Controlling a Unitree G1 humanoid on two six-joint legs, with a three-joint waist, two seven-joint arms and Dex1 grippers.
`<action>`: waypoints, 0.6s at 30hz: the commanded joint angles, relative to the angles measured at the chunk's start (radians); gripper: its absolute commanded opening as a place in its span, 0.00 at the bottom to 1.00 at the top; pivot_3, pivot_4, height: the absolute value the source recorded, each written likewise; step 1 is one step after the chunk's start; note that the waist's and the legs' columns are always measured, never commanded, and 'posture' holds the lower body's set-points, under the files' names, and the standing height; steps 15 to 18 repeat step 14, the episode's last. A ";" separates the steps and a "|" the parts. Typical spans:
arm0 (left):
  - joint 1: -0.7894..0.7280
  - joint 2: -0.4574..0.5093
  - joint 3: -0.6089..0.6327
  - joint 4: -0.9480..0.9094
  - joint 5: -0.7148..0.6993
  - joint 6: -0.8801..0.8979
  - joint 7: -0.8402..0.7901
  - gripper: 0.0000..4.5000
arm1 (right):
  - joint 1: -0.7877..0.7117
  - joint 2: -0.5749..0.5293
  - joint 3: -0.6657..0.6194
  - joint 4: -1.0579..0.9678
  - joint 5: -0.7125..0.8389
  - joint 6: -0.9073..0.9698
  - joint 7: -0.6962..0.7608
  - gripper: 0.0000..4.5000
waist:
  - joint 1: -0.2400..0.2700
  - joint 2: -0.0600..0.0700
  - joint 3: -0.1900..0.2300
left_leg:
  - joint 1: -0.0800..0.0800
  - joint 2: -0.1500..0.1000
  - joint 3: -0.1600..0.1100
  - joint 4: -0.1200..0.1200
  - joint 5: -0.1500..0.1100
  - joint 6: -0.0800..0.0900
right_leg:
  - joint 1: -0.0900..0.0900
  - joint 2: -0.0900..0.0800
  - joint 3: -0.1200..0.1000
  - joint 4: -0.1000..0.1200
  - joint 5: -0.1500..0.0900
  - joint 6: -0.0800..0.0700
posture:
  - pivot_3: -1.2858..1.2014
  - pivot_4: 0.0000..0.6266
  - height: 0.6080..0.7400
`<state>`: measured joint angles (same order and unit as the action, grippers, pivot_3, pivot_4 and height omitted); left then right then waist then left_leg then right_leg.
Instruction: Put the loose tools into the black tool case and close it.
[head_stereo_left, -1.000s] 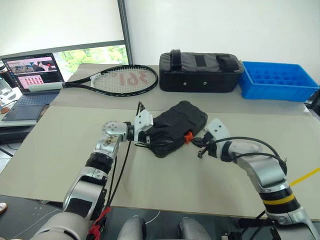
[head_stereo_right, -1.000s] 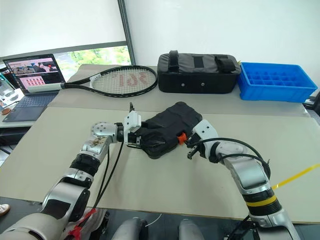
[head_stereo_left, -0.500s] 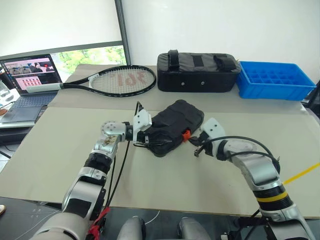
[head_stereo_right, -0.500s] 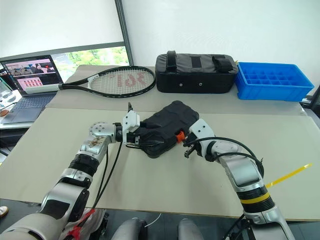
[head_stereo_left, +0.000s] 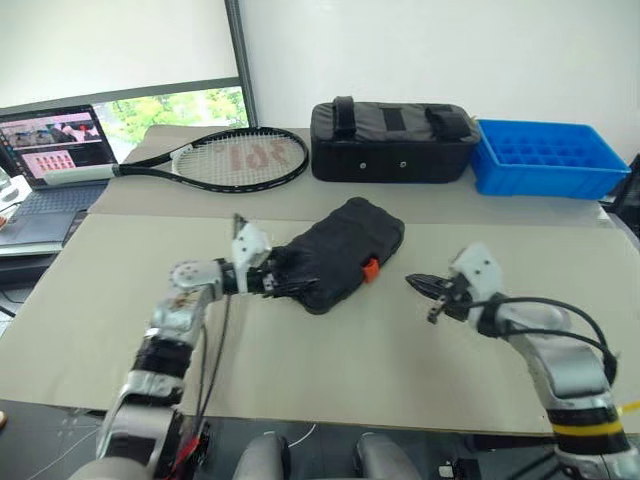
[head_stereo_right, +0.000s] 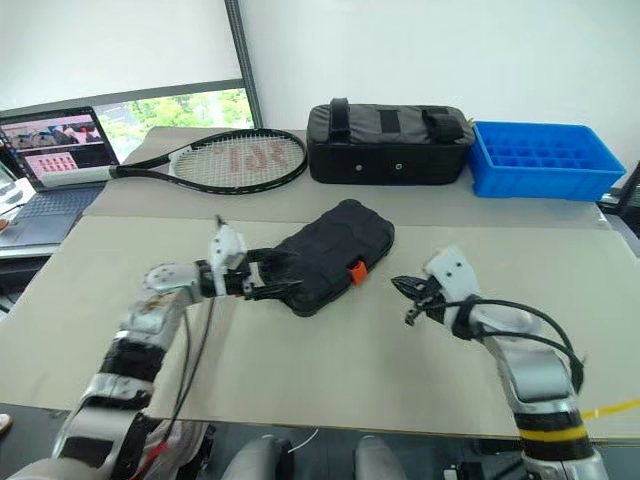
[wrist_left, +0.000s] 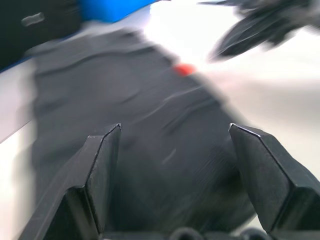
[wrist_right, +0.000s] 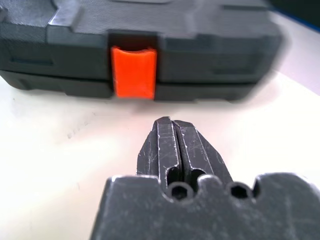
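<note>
1. Beige board covers the surface (head_stereo_left: 330, 400) in front of me, with a white wall and a window behind it.
2. At the far edge I see a tennis racket (head_stereo_left: 235, 160), a black fabric bag (head_stereo_left: 392, 143) with handles, and a blue plastic tray (head_stereo_left: 545, 158) touching or just beside the bag's end.
3. An open laptop (head_stereo_left: 50, 160) sits off the surface's left far corner, its screen lit.
4. I see the black tool case (head_stereo_left: 340, 250) lying flat near the middle of the board, lid down, set at an angle to the board's edges.
5. Its orange latch (wrist_right: 133, 71) sits over the seam between the two halves on the side toward my right arm; I cannot tell whether it is snapped home.
6. My left claw (head_stereo_right: 262, 280) is at the case's near-left end, fingers (wrist_left: 102, 170) spread wide; from the wrist camera the case lies between and beyond them, though I cannot tell whether the tips touch it.
7. I see nothing held in that claw.
8. My right claw (head_stereo_left: 425, 290) hangs over bare board to the right of the case, apart from it, pointing toward the latch side.
9. Its fingers (wrist_right: 172, 150) are pressed together, holding nothing.
10. I see no loose tools on the board.
</note>
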<state>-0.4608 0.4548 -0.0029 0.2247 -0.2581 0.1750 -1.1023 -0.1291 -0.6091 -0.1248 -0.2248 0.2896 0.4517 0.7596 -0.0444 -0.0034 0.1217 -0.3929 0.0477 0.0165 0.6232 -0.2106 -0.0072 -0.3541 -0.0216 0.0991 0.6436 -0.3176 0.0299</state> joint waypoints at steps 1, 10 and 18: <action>0.122 0.059 0.061 -0.171 -0.027 0.085 0.076 0.82 | 0.046 -0.044 -0.107 0.035 0.053 -0.142 0.092 0.33 | -0.001 0.000 0.000 | 0.000 0.000 0.000 0.000 0.000 0.000 | 0.000 0.000 0.000 0.000 0.001 -0.001 | 0.52 0.24 0.75; 0.435 0.124 0.158 -0.326 -0.018 0.093 0.199 0.82 | 0.134 -0.103 -0.237 0.298 0.129 -0.405 0.329 0.98 | 0.002 -0.004 0.003 | 0.004 0.001 0.003 -0.001 0.000 0.000 | 0.002 -0.004 0.000 -0.001 0.000 -0.003 | 0.52 0.24 0.75; 0.434 0.119 0.156 -0.298 -0.010 0.067 0.231 0.82 | 0.133 -0.118 -0.250 0.366 0.149 -0.430 0.379 0.98 | 0.004 -0.005 0.004 | 0.004 0.001 0.004 -0.001 0.000 0.000 | 0.002 -0.004 0.001 -0.001 0.001 -0.006 | 0.52 0.24 0.75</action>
